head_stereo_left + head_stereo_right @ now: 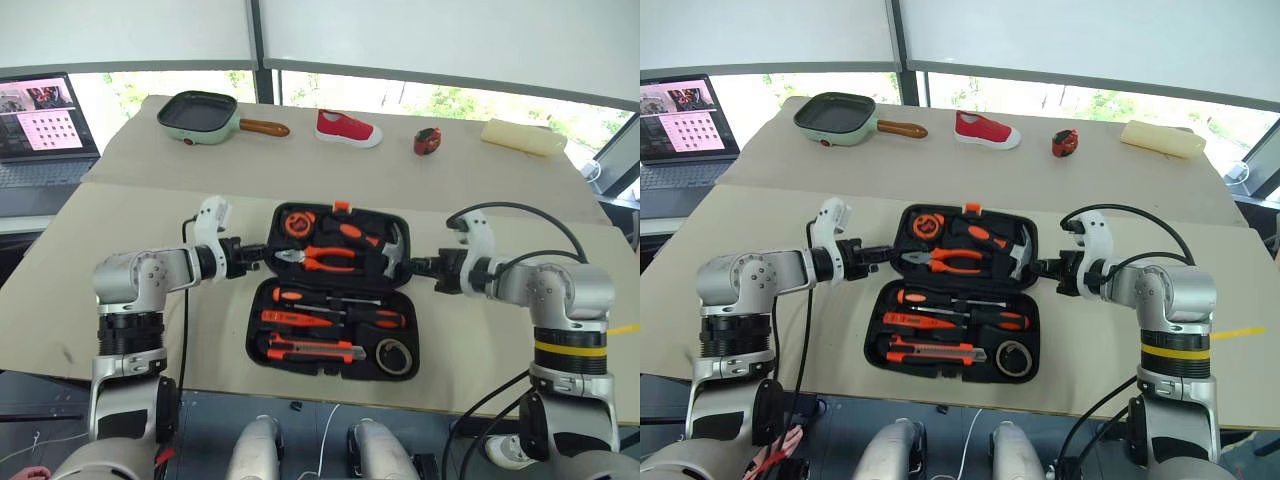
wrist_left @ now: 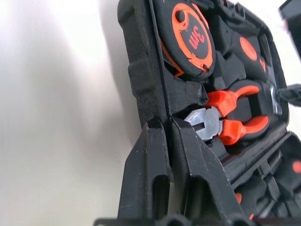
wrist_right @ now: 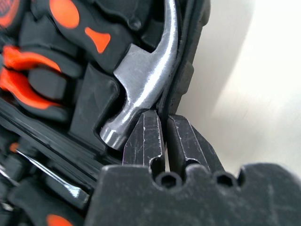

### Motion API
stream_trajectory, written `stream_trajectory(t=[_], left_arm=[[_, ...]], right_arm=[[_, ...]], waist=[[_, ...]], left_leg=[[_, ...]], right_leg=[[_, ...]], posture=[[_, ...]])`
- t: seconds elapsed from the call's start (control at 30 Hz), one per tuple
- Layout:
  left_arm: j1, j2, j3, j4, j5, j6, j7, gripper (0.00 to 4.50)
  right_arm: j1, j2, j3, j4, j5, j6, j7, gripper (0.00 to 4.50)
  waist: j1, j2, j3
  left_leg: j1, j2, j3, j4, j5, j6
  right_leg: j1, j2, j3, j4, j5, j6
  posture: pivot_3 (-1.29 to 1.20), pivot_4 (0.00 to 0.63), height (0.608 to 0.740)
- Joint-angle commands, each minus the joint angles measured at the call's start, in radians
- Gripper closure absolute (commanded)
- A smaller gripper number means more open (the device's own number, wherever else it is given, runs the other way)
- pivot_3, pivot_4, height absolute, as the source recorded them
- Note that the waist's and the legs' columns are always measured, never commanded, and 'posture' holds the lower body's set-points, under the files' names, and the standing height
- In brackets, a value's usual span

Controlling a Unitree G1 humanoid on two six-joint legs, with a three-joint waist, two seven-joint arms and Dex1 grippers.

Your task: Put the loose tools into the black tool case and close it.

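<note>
The black tool case (image 1: 254,325) lies open on the table. Its near half holds two black-and-orange screwdrivers (image 1: 300,297) (image 1: 375,320), a slim orange tester screwdriver (image 1: 290,316), a utility knife (image 1: 310,350) and a grey tape roll (image 1: 393,356). My left gripper (image 1: 262,254) is shut on the left rim of the far half, as the left wrist view shows at its fingertips (image 2: 157,136). My right gripper (image 1: 405,266) is shut on the right rim beside the hammer head (image 3: 141,80).
The far half holds a tape measure (image 1: 297,223), pliers (image 1: 325,258) and a hammer (image 1: 392,248). Along the back of the table lie a green-rimmed pan (image 1: 198,110), a red shoe (image 1: 347,128), a small red-black object (image 1: 427,141) and a yellow block (image 1: 523,137). A laptop (image 1: 40,125) stands at far left.
</note>
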Motion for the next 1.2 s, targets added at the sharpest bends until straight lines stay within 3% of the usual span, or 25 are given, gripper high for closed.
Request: stream_trajectory(t=[0.03,0.33,0.6,0.87,0.93,1.0,1.07,1.1,1.2], left_arm=[[0.005,-0.027,-0.035,-0.087,-0.017,-0.19,-0.074,4.32],[0.286,-0.006,-0.117,-0.24,0.128,-0.552,-0.063,4.32],[0.4,-0.014,-0.078,-0.282,0.141,-0.646,0.006,4.32],[0.477,0.023,-0.036,-0.304,0.169,-0.754,0.033,4.32],[0.496,0.03,-0.027,-0.314,0.169,-0.759,0.04,3.71],[0.531,0.043,-0.021,-0.337,0.164,-0.749,0.039,3.21],[0.585,0.052,-0.002,-0.392,0.141,-0.719,0.045,2.54],[0.608,0.055,0.007,-0.419,0.13,-0.706,0.049,2.13],[0.704,0.103,0.087,-0.557,0.061,-0.613,0.049,1.01]], right_arm=[[-0.008,-0.001,0.047,-0.093,-0.019,-0.198,0.054,4.25],[0.278,-0.009,0.083,-0.297,-0.122,-0.558,0.064,4.25],[0.428,-0.005,0.088,-0.334,-0.197,-0.816,0.079,4.25],[0.564,-0.075,0.115,-0.276,-0.365,-1.189,0.12,4.25],[0.589,-0.082,0.112,-0.266,-0.392,-1.261,0.118,4.5],[0.631,-0.114,0.109,-0.228,-0.478,-1.467,0.108,4.5],[0.697,-0.147,0.08,-0.198,-0.547,-1.659,0.086,3.69],[0.724,-0.158,0.066,-0.19,-0.558,-1.716,0.079,3.52],[0.867,-0.199,-0.023,-0.259,-0.531,-1.808,0.094,2.46]], waist=[[-0.002,0.0,0.0],[0.001,0.0,0.0],[-0.002,0.0,0.0],[-0.003,0.0,0.0],[-0.004,0.0,0.0],[-0.003,0.001,0.0],[-0.003,0.001,-0.001],[-0.003,0.001,-0.001],[-0.004,0.001,-0.001]], left_leg=[[0.0,0.0,0.0,0.0,0.0,0.0],[-0.001,0.0,0.001,-0.003,-0.001,-0.001],[0.003,0.001,0.001,-0.002,-0.001,-0.001],[0.004,0.001,0.001,-0.002,-0.001,-0.001],[0.005,0.001,0.001,-0.002,-0.001,-0.001],[0.006,0.001,0.001,-0.002,-0.001,-0.001],[0.006,0.001,0.002,-0.002,-0.001,-0.001],[0.006,0.001,0.002,-0.002,-0.001,-0.001],[0.007,0.002,0.002,-0.002,-0.001,-0.001]], right_leg=[[0.0,0.0,0.0,0.0,0.0,0.0],[0.0,0.0,0.0,-0.004,0.0,0.0],[0.002,0.0,0.001,-0.002,0.0,0.0],[0.002,0.0,0.001,-0.001,0.0,0.0],[0.003,0.001,0.002,-0.001,0.0,0.0],[0.003,0.001,0.002,-0.001,0.0,0.0],[0.004,0.001,0.002,-0.001,0.0,0.0],[0.004,0.0,0.002,-0.001,0.0,0.0],[0.004,0.001,0.002,-0.001,0.0,0.0]], posture=[[0.0,0.15,0.74],[0.0,0.15,0.74],[0.0,0.15,0.74],[0.0,0.15,0.74],[0.0,0.15,0.74],[0.0,0.15,0.74],[0.0,0.15,0.74],[0.0,0.15,0.74],[0.0,0.15,0.74]])
